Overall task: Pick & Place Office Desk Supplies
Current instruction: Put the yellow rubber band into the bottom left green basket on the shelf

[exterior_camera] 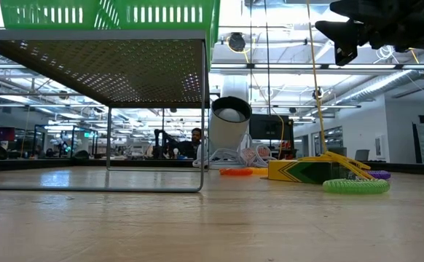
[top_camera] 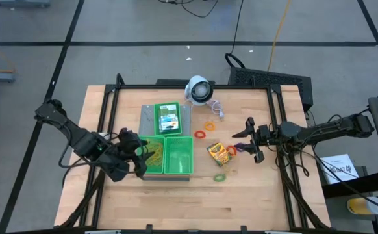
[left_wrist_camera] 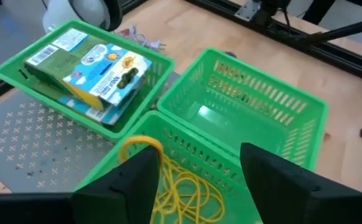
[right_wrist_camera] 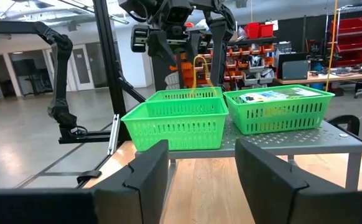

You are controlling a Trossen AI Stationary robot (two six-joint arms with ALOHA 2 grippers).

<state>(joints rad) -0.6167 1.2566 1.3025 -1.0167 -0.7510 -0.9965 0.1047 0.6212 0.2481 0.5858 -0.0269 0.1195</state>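
Wooden counter (top_camera: 176, 201), frame centre: left gripper (left_wrist_camera: 196, 171), fingers apart, hangs over limp, feather-light yellow bands (left_wrist_camera: 181, 186); pinch a loop. Right gripper (right_wrist_camera: 199, 165), apart, waits centre-right.

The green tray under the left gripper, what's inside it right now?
Tan-yellow rubber bands lie tangled in that green tray, one loop rising toward the open left gripper above it. The gripper's fingers cover the tray's near part, so anything there is hidden.

- You're in a robotics lab or workshop: open hall, concrete floor (top_camera: 143, 58).
- Red storage bins (right_wrist_camera: 349, 31) and workbenches stand behind your wooden worktop (top_camera: 176, 195).
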